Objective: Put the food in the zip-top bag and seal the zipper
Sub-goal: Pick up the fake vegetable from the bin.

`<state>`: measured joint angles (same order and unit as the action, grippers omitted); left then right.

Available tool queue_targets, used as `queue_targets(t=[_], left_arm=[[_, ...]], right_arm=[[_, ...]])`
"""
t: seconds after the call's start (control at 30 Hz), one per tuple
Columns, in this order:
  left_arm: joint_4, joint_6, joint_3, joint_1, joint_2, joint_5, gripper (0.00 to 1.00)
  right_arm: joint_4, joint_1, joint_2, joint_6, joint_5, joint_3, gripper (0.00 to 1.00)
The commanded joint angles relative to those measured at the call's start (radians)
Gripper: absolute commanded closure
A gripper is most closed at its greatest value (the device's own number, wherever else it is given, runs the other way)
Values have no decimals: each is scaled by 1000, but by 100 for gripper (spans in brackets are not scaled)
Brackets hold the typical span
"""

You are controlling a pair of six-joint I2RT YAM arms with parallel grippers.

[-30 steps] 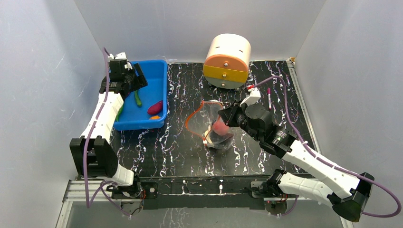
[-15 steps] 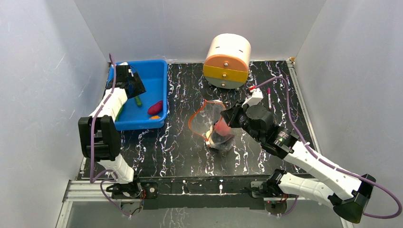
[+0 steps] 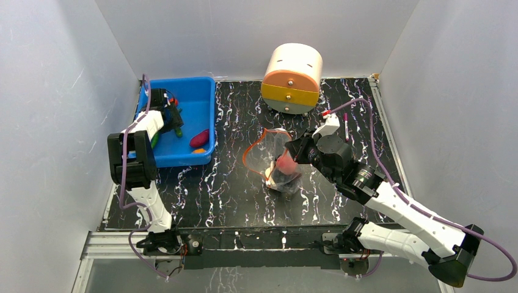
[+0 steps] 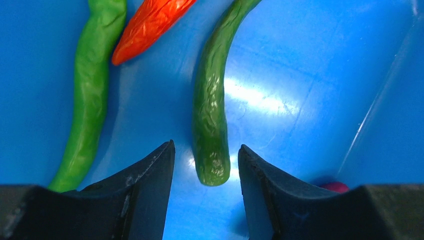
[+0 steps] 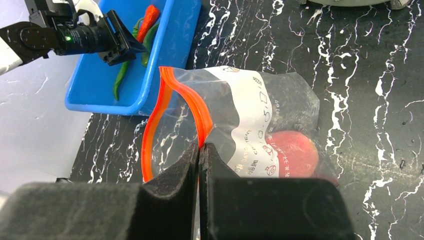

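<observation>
Down in the blue bin point(image 4: 310, 75): left gripper point(image 4: 205, 148) straddling the green pepper point(image 4: 210, 110).
Jaws apart, pepper's tip between them, a gap on either side. Right gripper point(image 5: 200, 148) pinched tight on the bag's point(image 5: 250, 100) orange strip point(image 5: 172, 85); mouth gaping, red fruit point(image 5: 292, 152) inside.

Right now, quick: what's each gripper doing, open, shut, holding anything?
Left gripper: open, fingers either side of the dark green pepper tip, not gripping it.
Right gripper: shut on the zip-top bag at its zipper.
</observation>
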<state>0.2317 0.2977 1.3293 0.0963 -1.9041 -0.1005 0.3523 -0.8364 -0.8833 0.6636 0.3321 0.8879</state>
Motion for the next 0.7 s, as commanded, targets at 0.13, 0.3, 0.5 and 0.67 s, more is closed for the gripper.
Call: queue_targets(t=[0.13, 0.3, 0.5, 0.67], left_arm=[[-14, -30, 103, 11, -50, 8, 55], [-4, -27, 133, 13, -93, 16, 57], [3, -23, 139, 13, -112, 14, 60], [9, -23, 142, 14, -137, 33, 66]], right_arm=[[-24, 2, 3, 6, 34, 69, 100], [-29, 2, 1, 9, 36, 66, 100], [-26, 2, -8, 9, 33, 69, 100], [-31, 2, -18, 10, 27, 72, 100]])
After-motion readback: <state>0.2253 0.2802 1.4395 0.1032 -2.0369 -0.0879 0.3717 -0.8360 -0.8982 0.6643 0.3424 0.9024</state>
